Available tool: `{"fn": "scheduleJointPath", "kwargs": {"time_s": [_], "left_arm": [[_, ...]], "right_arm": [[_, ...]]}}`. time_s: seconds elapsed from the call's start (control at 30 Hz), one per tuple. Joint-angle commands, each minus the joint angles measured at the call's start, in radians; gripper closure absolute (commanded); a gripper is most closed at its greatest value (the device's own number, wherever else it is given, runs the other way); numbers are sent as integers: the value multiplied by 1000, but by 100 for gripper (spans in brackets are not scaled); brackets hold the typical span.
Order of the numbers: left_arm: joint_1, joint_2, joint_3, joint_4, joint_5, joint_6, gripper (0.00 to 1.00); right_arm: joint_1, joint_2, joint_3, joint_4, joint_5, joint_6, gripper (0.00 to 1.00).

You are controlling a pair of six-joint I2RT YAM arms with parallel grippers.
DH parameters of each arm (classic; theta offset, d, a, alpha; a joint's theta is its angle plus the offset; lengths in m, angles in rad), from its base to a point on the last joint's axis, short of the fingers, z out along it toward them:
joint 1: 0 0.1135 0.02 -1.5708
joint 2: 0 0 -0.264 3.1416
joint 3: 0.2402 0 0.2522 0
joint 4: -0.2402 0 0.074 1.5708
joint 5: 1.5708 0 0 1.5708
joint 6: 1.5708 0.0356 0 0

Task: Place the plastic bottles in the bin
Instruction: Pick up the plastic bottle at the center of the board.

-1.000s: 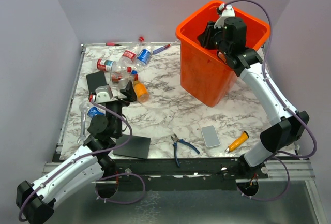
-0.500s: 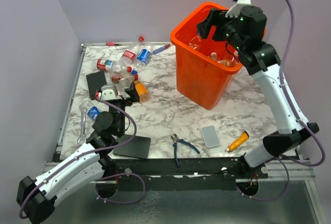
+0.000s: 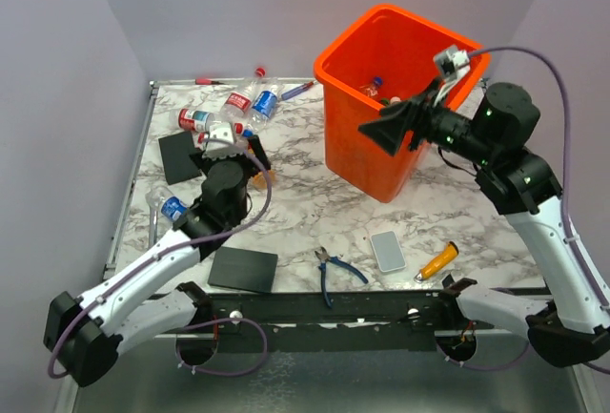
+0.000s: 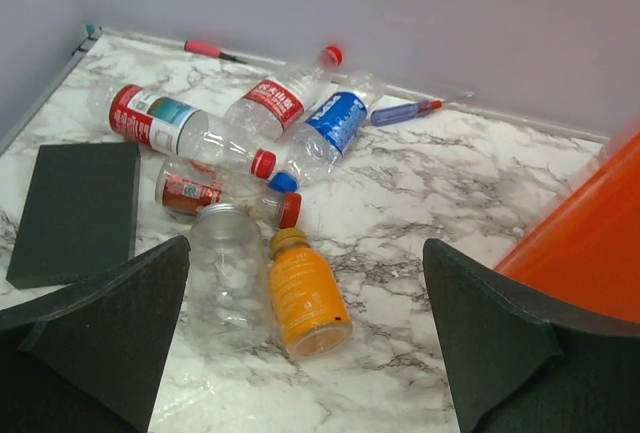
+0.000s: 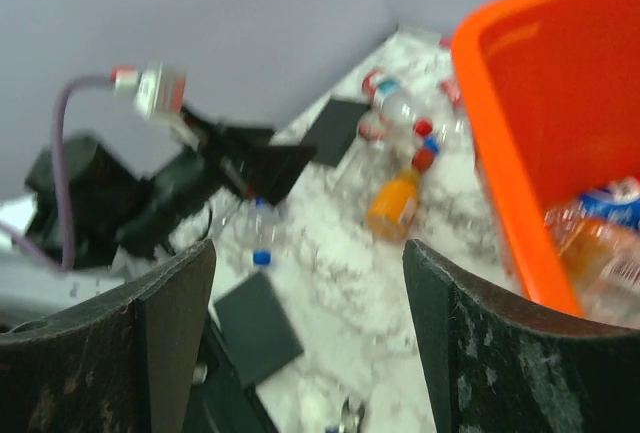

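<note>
Inventory of the marbled surface (image 3: 305, 208), as we find it:

1. Orange bin (image 3: 367, 151): upright, far right. We count a few binned bottles (image 5: 600, 243) at its bottom.
2. Loose bottles, far left, clustered. These include an orange bottle (image 4: 305, 298), an uncapped clear bottle (image 4: 225, 268) touching it, a blue-label bottle (image 4: 328, 125) and two red-label bottles (image 4: 180, 123) behind.
3. Blue-capped bottle (image 3: 172, 206): alone by the left edge, nearer than the cluster.
4. Left pincer (image 3: 232, 157): spread wide, empty, just near of the cluster.
5. Right pincer (image 3: 389, 131): spread, empty, raised before the bin's near wall, pointing left.
6. Sundries, near side: blue-handled pliers (image 3: 334, 268), grey slab (image 3: 388, 251), orange marker-like tool (image 3: 437, 262), black pad (image 3: 243, 268).
</note>
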Motion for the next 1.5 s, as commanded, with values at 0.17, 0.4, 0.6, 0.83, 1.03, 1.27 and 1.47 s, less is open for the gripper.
{"fn": "scheduleJointPath", "kwargs": {"time_s": [0.17,0.4,0.6,0.83,1.03,1.27,1.47], "left_arm": [[309,293,107,-433,336,-436,1],[394,448,219,-480,328,-395,1],[425,613,315,-490,333,-373,1],[456,745,375,-491,343,-359,1],[459,796,360,-467,382,-348,4],[461,826,323,-426,414,-343,14],[463,804,294,-399,437,-341,39]], "right_arm": [[6,-241,-306,65,-300,-45,19],[7,-326,-412,89,-333,-38,19],[7,-367,-473,140,-380,1,19],[7,-407,-479,110,-384,-11,19],[7,-420,-477,107,-385,-11,19],[7,-412,-472,104,-391,-1,19],[7,-402,-447,81,-379,-9,19]]}}
